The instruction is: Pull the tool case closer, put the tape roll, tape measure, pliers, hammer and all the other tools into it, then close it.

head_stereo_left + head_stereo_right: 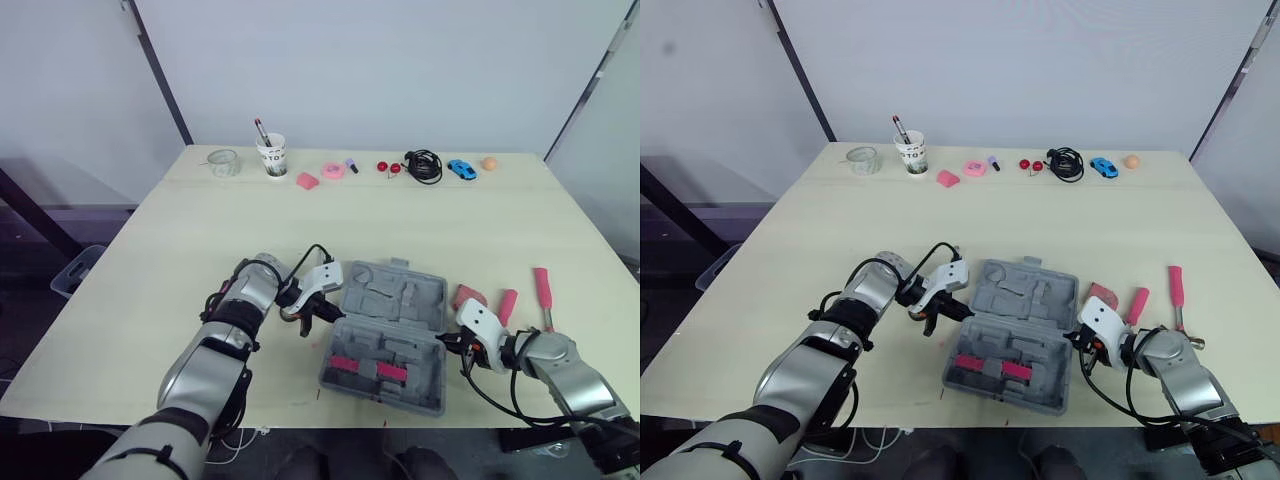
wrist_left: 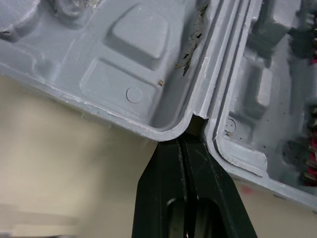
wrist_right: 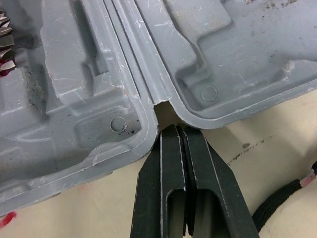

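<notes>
The grey tool case [image 1: 385, 292] lies open and flat near the table's front edge, with red-pink pieces [image 1: 372, 368] in its near half. My left gripper [image 1: 333, 318] is shut, its tips pressed into the hinge notch on the case's left side [image 2: 190, 136]. My right gripper [image 1: 445, 342] is shut too, its tips in the hinge notch on the right side [image 3: 178, 130]. Just right of the case lie a squat reddish block and two red-handled tools, a short one [image 1: 508, 305] and a long thin one [image 1: 543, 290].
Along the far edge stand a glass jar [image 1: 223, 162], a paper cup with a pen [image 1: 271, 156], pink bits [image 1: 333, 170], red balls [image 1: 388, 167], a black cable [image 1: 424, 165], a blue toy car [image 1: 461, 169] and an orange ball [image 1: 489, 163].
</notes>
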{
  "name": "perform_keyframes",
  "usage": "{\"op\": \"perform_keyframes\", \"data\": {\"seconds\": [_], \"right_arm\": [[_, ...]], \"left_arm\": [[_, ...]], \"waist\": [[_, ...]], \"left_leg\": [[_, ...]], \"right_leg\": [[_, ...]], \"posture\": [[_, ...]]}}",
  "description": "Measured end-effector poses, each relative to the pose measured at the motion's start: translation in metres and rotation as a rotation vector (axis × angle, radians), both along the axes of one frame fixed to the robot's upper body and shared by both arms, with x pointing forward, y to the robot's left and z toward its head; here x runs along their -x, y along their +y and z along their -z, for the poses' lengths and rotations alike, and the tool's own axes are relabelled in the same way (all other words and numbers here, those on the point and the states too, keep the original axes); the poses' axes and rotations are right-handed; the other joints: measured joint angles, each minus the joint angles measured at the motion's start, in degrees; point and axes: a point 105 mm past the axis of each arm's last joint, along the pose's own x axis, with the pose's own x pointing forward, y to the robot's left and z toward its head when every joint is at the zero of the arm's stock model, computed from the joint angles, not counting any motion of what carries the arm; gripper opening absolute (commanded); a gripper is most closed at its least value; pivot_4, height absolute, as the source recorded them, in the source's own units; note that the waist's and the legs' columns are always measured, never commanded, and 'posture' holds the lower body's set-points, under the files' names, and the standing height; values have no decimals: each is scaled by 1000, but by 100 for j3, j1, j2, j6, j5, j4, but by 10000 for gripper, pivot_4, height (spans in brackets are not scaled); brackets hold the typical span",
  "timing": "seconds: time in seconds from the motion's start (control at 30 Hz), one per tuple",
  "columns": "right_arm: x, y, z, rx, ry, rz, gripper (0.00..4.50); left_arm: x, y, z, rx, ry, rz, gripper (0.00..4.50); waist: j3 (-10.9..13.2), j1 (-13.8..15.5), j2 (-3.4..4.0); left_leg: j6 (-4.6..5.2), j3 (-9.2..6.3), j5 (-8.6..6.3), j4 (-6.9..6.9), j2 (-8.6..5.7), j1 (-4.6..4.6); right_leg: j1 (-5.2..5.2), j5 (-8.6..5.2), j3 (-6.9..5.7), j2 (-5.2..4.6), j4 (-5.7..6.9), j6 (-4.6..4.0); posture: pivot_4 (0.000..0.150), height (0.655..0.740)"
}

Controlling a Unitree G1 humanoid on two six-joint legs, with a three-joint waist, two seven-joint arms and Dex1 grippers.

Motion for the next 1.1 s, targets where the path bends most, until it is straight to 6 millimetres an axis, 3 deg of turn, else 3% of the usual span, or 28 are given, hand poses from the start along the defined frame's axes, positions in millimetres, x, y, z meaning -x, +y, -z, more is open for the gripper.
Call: {"op": "perform_keyframes", "data": {"seconds": [0.67, 1.1], "right_arm": [[12, 2, 2, -6, 33, -32, 0], [25, 11, 3, -24, 81, -67, 0]], "left_arm": [[50, 10, 8, 14, 58, -27, 358], [63, 23, 13, 49, 93, -31, 358]], "waist": [[-1, 6, 2], [-1, 6, 2]], "left_leg": [[0, 3, 0, 3, 2, 6], [0, 2, 0, 3, 3, 7]], "right_leg": [[-1, -2, 4, 0, 10, -3], [-1, -2, 4, 0, 11, -4]], "posture": [[1500, 7400], [1500, 7400]]}}
